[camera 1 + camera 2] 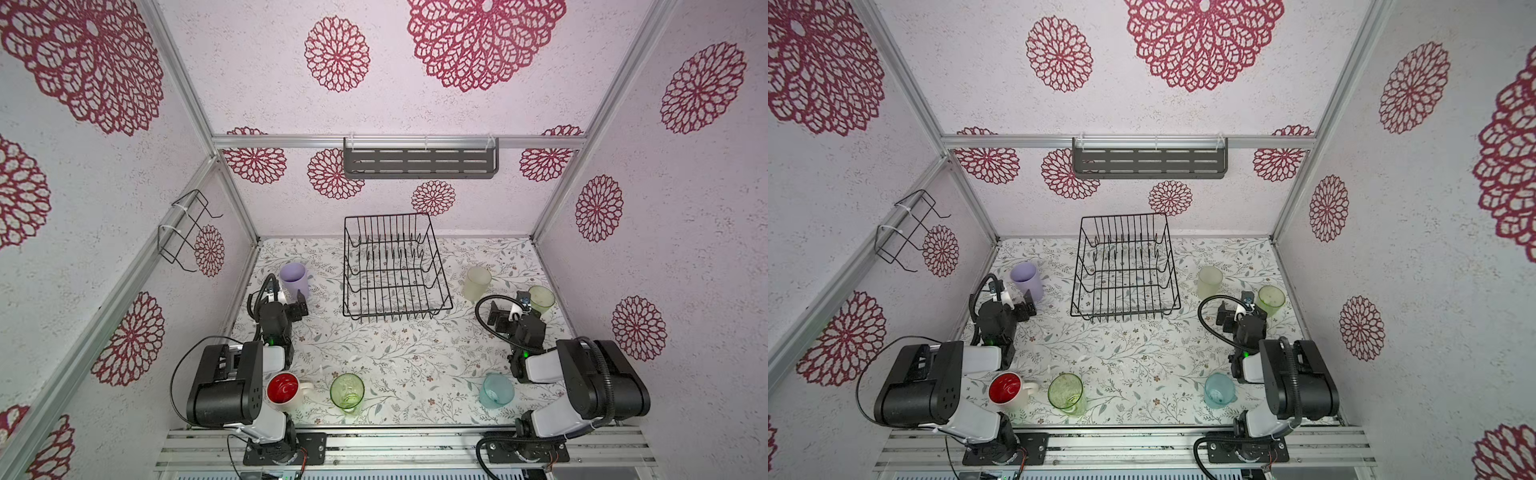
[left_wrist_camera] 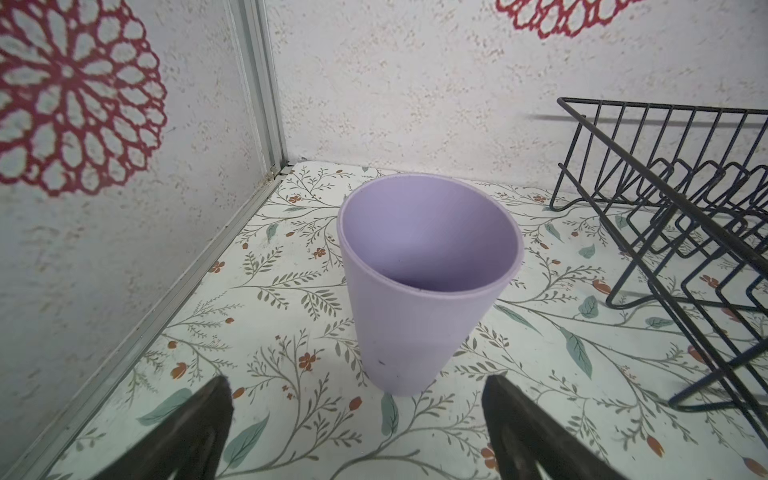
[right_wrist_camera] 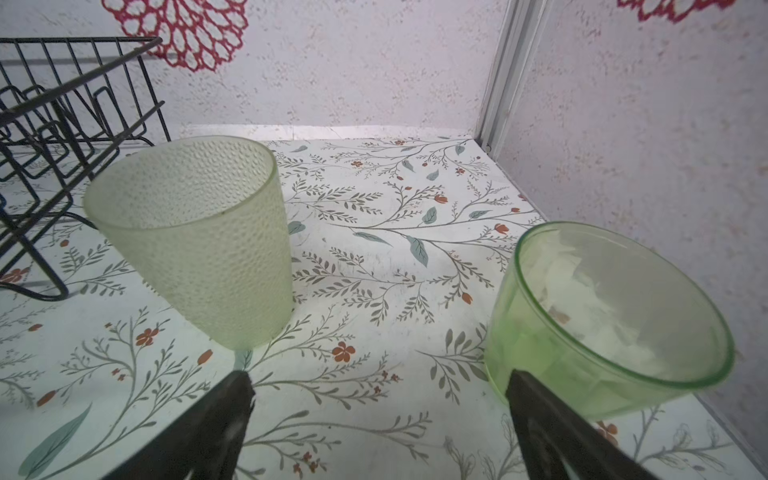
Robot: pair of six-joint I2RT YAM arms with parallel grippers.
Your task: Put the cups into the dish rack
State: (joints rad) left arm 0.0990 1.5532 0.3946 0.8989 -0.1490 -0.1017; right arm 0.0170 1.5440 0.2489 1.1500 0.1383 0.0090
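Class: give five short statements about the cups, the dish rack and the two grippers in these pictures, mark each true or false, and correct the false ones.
1. The dish rack holds no cups. True.
2. The left gripper is shut on the lilac tumbler. False: its jaws stand open, clear of the lilac tumbler.
3. The red-lined mug, green patterned glass and teal cup stand along the near edge of the table. True.
4. In both top views the frosted tumbler and pale green tumbler stand left of the dish rack. False: they stand right of it.
5. The right gripper is open and empty. True.
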